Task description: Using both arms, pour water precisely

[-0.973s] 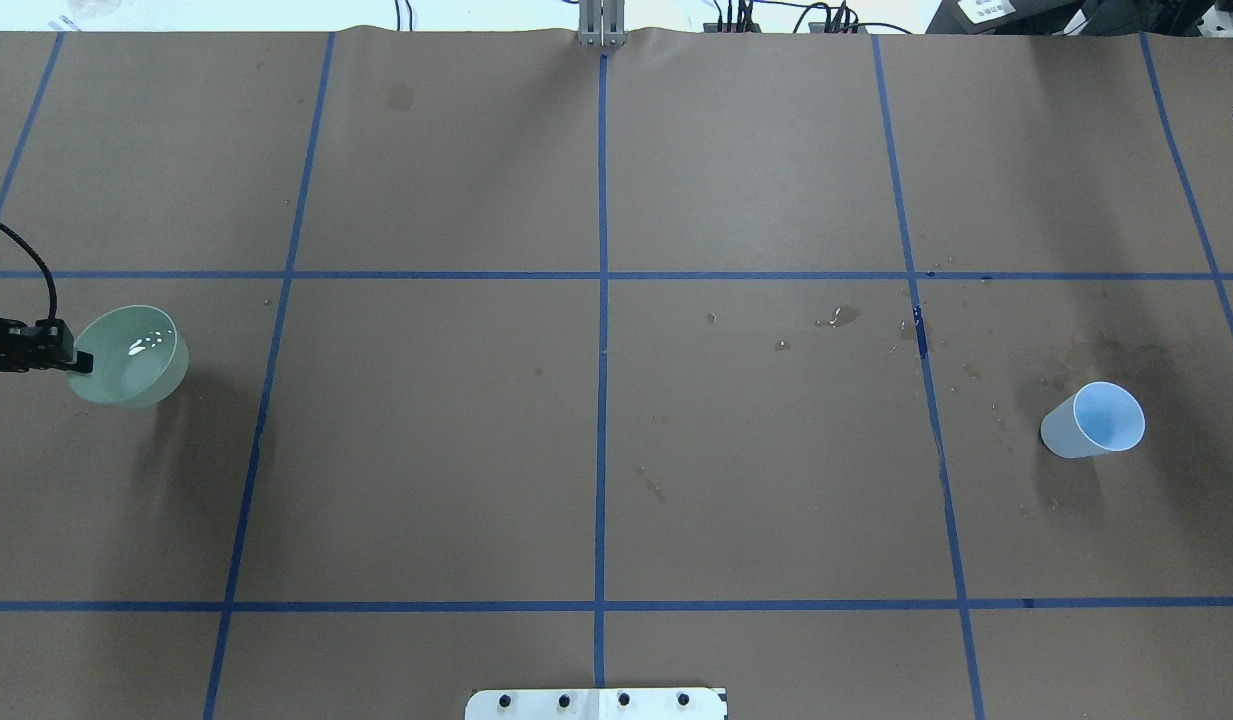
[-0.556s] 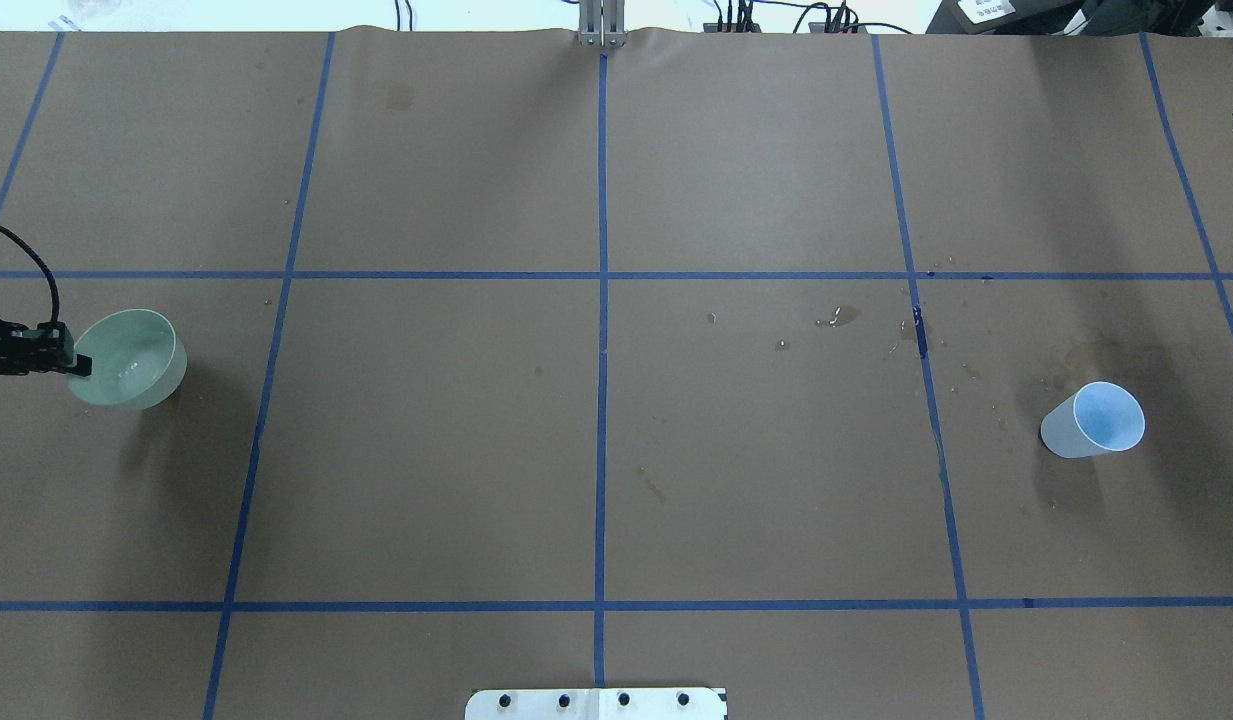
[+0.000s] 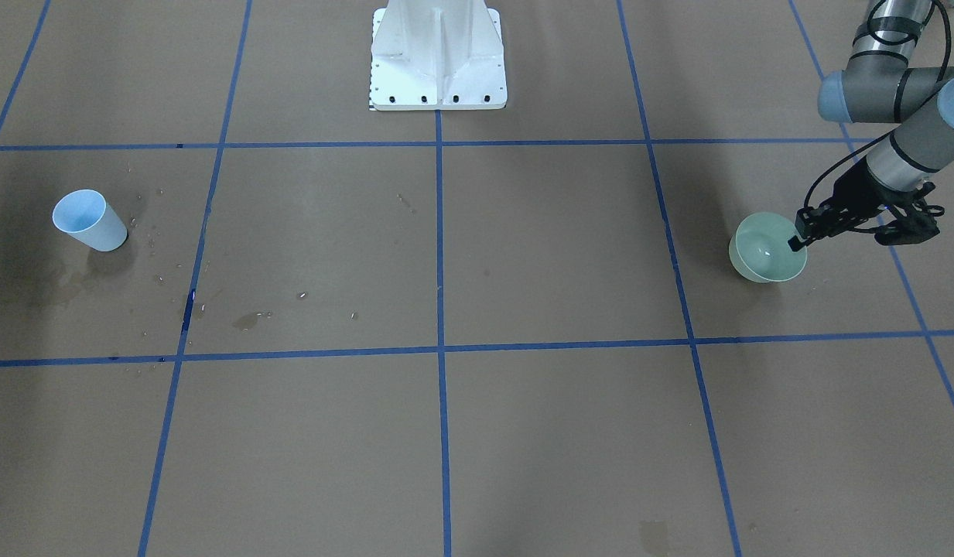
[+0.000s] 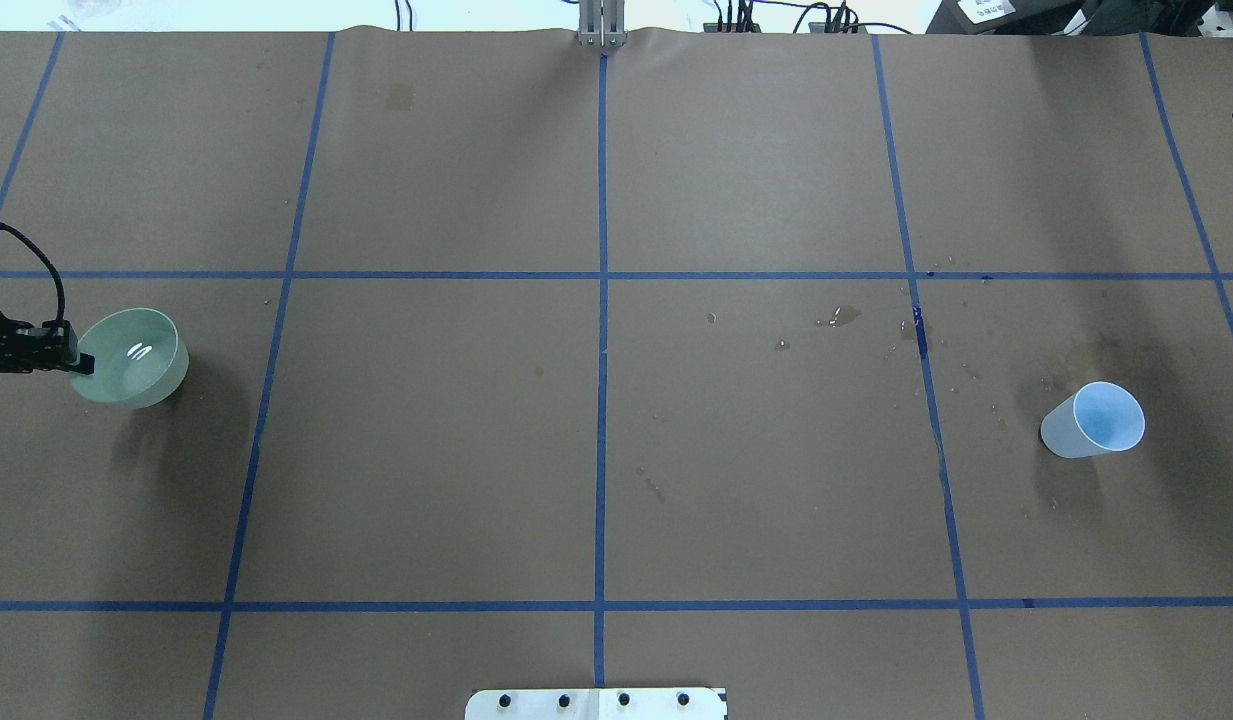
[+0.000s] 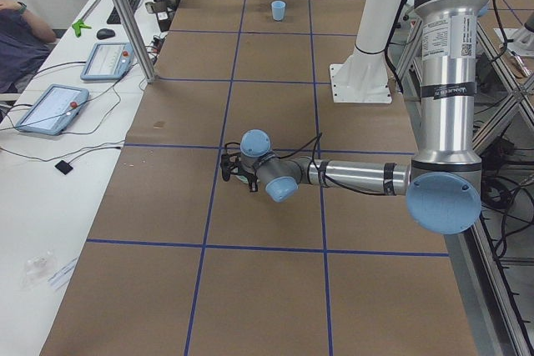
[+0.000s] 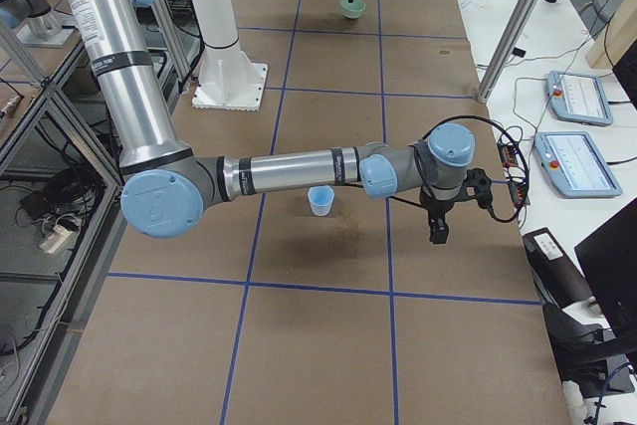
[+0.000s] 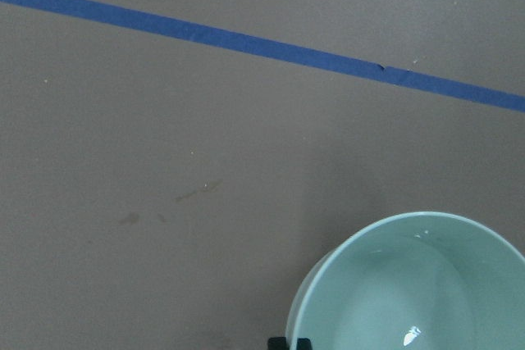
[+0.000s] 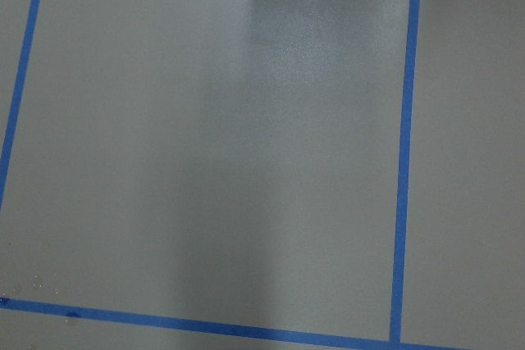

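A pale green bowl sits at the table's left end, also in the front view and the left wrist view. The water in it shows as a bright glint. My left gripper is shut on the bowl's near rim, its arm low over the table. A light blue cup stands alone on the right. My right gripper hangs beyond the cup, apart from it; I cannot tell if it is open or shut.
Spilled drops and a wet patch lie on the brown paper between the centre and the cup. The white pedestal stands at the robot's side of the table. Blue tape lines divide the surface.
The bowl has stayed in nearly the same spot in my left gripper. The glints on the water went from several to a single streak, so the water is moving.
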Robot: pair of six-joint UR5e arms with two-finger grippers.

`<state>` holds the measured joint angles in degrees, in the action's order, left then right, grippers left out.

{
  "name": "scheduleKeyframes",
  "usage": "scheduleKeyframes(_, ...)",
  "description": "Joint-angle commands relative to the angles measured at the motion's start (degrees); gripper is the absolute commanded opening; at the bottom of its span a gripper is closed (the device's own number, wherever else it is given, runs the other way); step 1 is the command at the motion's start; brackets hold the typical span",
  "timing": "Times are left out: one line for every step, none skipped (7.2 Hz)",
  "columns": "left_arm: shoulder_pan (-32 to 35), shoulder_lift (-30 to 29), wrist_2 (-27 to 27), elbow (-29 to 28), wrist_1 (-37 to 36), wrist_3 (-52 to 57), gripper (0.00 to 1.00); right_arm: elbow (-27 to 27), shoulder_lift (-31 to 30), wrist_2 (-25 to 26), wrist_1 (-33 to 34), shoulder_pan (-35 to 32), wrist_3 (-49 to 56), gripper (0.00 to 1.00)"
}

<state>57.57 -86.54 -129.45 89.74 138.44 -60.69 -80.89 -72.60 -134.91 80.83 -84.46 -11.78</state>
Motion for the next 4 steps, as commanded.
scheduleKeyframes(0.0, 0.0, 0.2, -0.4, -0.1, 0.1, 0.16, 0.1, 0.1, 0.1, 0.0, 0.0, -0.1, 1.00)
scheduleKeyframes(0.0, 0.0, 0.9, -1.0, -0.1, 0.1, 0.21, 0.1, 0.1, 0.1, 0.0, 0.0, 0.0, 0.99)
scheduleKeyframes(0.0, 0.0, 1.0, -1.1, -0.1, 0.1, 0.22, 0.0, 0.1, 0.1, 0.0, 0.0, 0.0, 0.99)
scheduleKeyframes(0.0, 0.0, 1.0, -1.2, -0.1, 0.2, 0.38, 0.0, 0.1, 0.1, 0.0, 0.0, 0.0, 0.99)
